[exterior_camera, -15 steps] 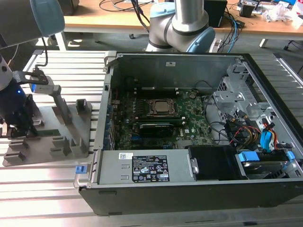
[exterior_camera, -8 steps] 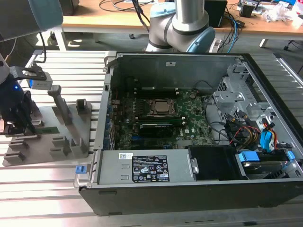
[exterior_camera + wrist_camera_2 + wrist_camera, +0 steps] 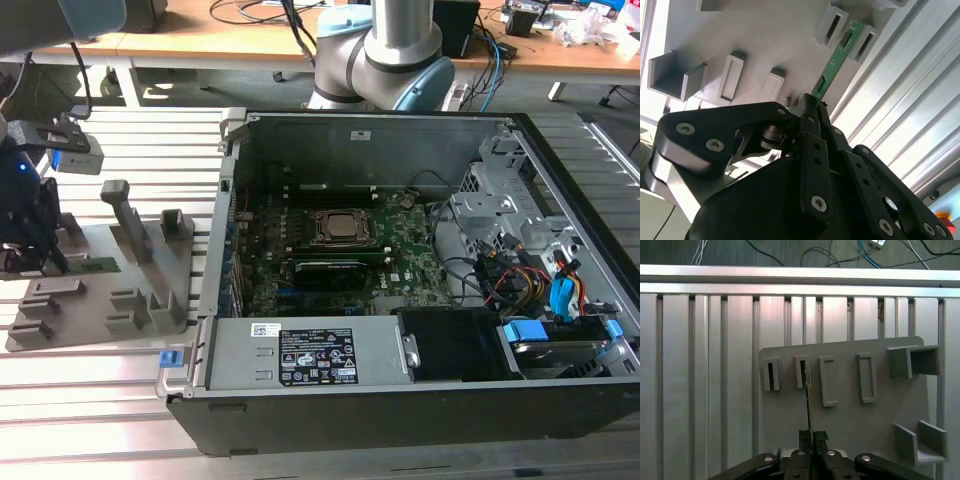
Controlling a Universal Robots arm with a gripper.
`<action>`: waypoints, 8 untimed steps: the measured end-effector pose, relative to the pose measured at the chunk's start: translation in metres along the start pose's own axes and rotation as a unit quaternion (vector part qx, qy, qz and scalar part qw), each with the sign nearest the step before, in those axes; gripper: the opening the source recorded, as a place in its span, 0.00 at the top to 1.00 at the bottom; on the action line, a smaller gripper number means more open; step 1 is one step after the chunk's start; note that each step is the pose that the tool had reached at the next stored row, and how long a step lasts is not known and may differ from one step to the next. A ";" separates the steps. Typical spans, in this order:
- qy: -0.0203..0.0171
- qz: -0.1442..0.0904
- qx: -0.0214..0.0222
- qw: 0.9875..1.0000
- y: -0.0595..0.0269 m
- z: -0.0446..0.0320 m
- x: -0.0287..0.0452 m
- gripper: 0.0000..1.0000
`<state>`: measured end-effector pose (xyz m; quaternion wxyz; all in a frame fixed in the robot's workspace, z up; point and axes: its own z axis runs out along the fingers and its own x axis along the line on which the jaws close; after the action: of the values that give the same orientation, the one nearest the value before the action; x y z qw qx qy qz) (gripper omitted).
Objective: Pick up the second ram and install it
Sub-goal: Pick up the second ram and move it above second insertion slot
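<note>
The second ram (image 3: 836,50) is a thin green stick, seen edge-on in the first wrist view (image 3: 809,402). My gripper (image 3: 814,104) is shut on its near end, with the black fingers (image 3: 820,437) pressed on both faces. The stick's far end reaches a narrow slot of the grey tray (image 3: 850,415). I cannot tell whether it rests in the slot or hangs just above it. In the exterior view my gripper (image 3: 38,250) stands over the tray (image 3: 100,310) at the far left, with the ram (image 3: 98,265) showing green beside it.
An open computer case (image 3: 400,400) lies to the exterior view's right of the tray, with its green motherboard (image 3: 400,270) exposed. The arm's base (image 3: 385,50) stands behind the case. Upright grey blocks (image 3: 125,215) rise from the tray. Everything rests on a ribbed aluminium table (image 3: 700,380).
</note>
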<state>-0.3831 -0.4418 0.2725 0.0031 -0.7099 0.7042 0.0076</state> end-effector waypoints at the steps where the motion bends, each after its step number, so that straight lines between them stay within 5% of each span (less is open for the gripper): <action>1: 0.000 0.000 0.000 1.000 0.0000 -0.0036 0.0000 0.86; 8: 0.000 0.000 0.000 1.000 0.0001 -0.0233 -0.0004 0.86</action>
<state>-0.3831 -0.4418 0.2957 0.0032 -0.7099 0.7042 0.0076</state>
